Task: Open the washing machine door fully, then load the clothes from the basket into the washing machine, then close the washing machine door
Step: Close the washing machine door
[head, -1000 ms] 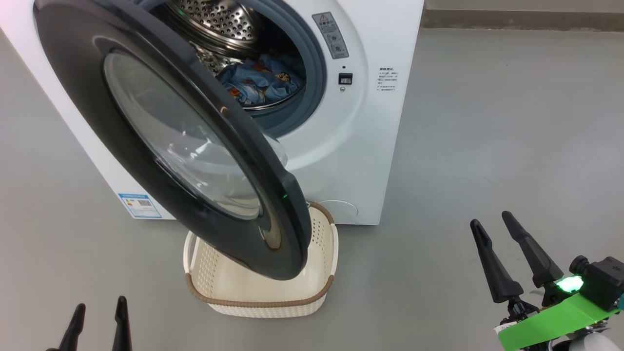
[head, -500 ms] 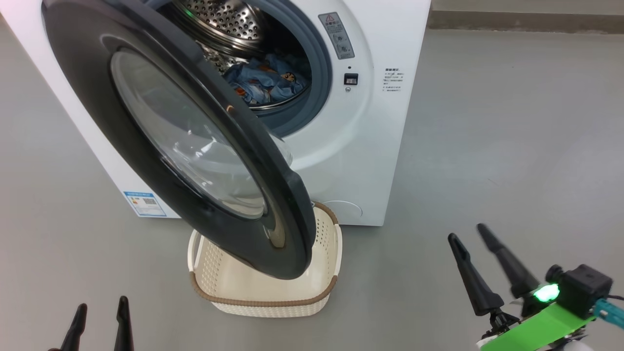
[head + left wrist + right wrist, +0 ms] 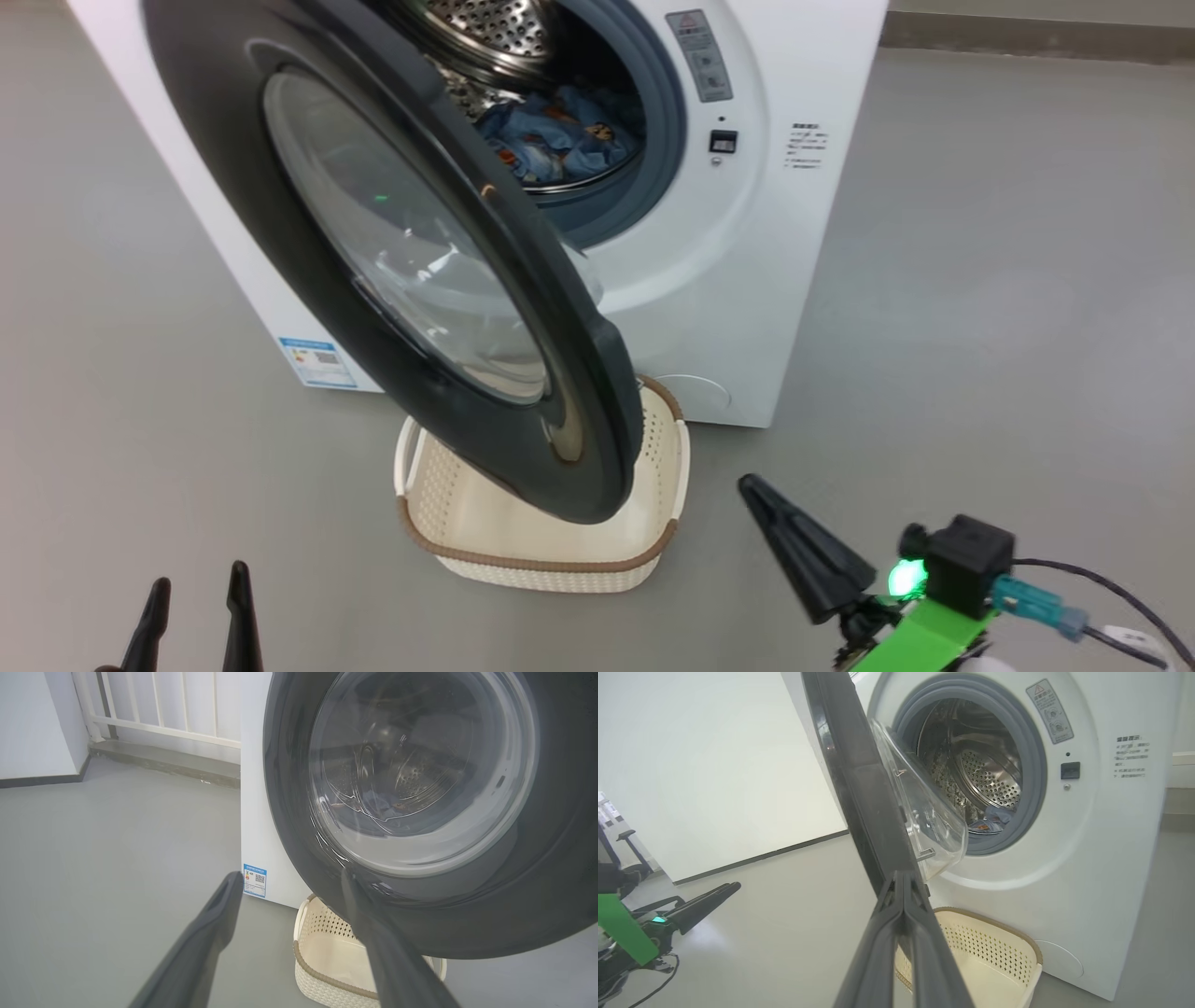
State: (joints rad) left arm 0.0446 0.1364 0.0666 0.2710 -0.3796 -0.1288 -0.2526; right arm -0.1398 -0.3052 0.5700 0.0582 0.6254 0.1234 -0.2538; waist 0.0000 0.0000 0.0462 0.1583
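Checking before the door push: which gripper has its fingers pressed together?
The right gripper: its fingers meet in one point, holding nothing. The left gripper has its fingers apart.

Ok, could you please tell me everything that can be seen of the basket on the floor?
The basket is small and cream-white, plastic by its look, a rounded rectangle with perforated walls, a brown woven-look rim and a pale handle at its side. It stands upright on the grey floor, close before the washing machine, partly under the open washing machine door, which hides some of it. The visible inside looks empty. Only the floor seems to touch it.
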